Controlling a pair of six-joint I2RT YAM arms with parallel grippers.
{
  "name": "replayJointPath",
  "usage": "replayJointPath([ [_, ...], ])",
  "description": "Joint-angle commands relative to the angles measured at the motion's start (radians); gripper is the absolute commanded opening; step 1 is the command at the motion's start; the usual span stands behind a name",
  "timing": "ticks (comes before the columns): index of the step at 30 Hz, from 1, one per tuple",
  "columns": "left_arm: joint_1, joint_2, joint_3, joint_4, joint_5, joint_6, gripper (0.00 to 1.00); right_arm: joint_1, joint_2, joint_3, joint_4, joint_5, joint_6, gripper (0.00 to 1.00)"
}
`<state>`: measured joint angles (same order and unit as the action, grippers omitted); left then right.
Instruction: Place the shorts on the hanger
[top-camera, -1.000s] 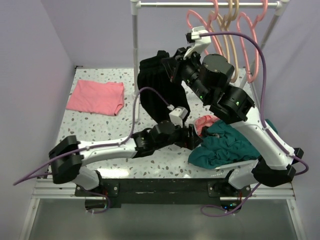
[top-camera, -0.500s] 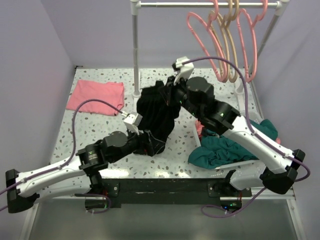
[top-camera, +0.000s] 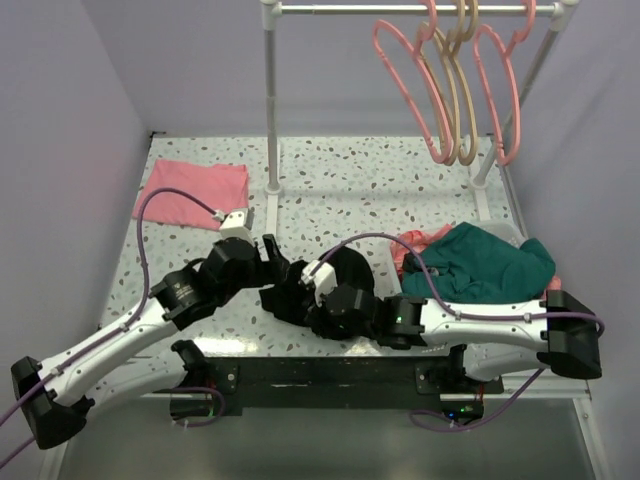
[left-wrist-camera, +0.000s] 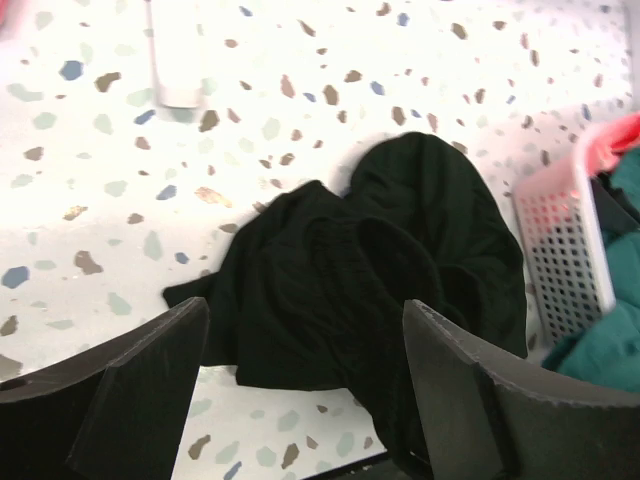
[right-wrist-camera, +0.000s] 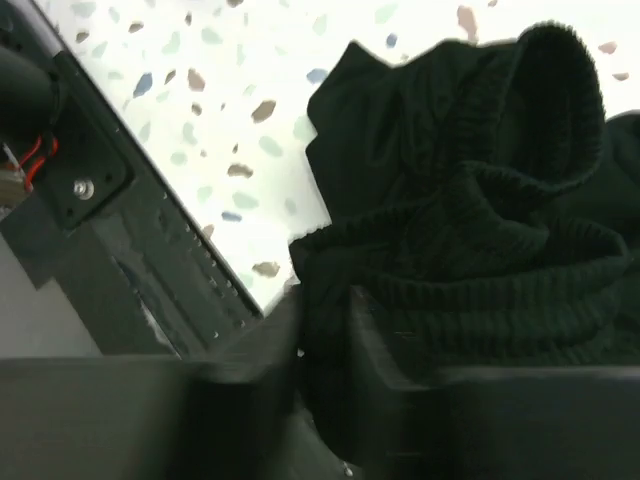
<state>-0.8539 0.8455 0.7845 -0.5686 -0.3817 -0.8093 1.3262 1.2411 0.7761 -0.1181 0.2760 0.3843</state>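
**Shorts** (top-camera: 345, 272): black, ribbed waistband, crumpled in a heap flat on the speckled table (top-camera: 380, 190) at 6 o'clock, close to the near edge. Not on any hanger.

**Salmon-pink hangers** (top-camera: 380, 42): hooked on the rail (top-camera: 420, 8) at 1 o'clock, well apart from the shorts, with tan hangers (top-camera: 463, 110) between them. All bare.

**Basket** (left-wrist-camera: 560, 240): white, perforated wall, at 4 o'clock, just beside the shorts. It holds a teal garment (top-camera: 480, 265) that spills over the rim and a red-pink garment (top-camera: 412, 245) at its 9 o'clock side.

**Pink cloth** (top-camera: 192, 193): folded, loose on the table at 10 o'clock.

**Left gripper** (left-wrist-camera: 305, 320): fingers spread wide with nothing between them, poised above the 9 o'clock side of the heap.

**Right gripper** (right-wrist-camera: 320, 345): low at the heap's 6 o'clock edge. Its jaws stand narrowly apart with a fold of the shorts in the gap. Whether it clamps the fold cannot be told.
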Motion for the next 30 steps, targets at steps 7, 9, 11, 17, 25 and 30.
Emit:
replayJointPath([
  [7,0.105,0.133,-0.025,0.143,0.297,0.182,0.74,0.038,-0.189,0.054,-0.216,0.362,0.033,0.82],
  [9,0.105,0.177,0.007,0.148,0.303,0.194,0.74,0.024,-0.157,0.08,-0.309,0.429,0.101,0.78],
  [11,0.107,0.229,0.056,0.136,0.313,0.219,0.72,-0.028,-0.125,0.106,-0.353,0.43,0.146,0.7],
  [17,0.079,0.23,0.072,0.084,0.284,0.262,0.7,-0.111,-0.138,0.057,-0.359,0.342,0.212,0.64],
  [25,-0.025,0.242,0.05,0.055,0.241,0.295,0.69,-0.117,-0.161,0.034,-0.433,0.312,0.22,0.6],
  [30,-0.063,0.306,0.056,0.062,0.152,0.254,0.69,-0.117,-0.132,0.0,-0.42,0.258,0.246,0.51],
])
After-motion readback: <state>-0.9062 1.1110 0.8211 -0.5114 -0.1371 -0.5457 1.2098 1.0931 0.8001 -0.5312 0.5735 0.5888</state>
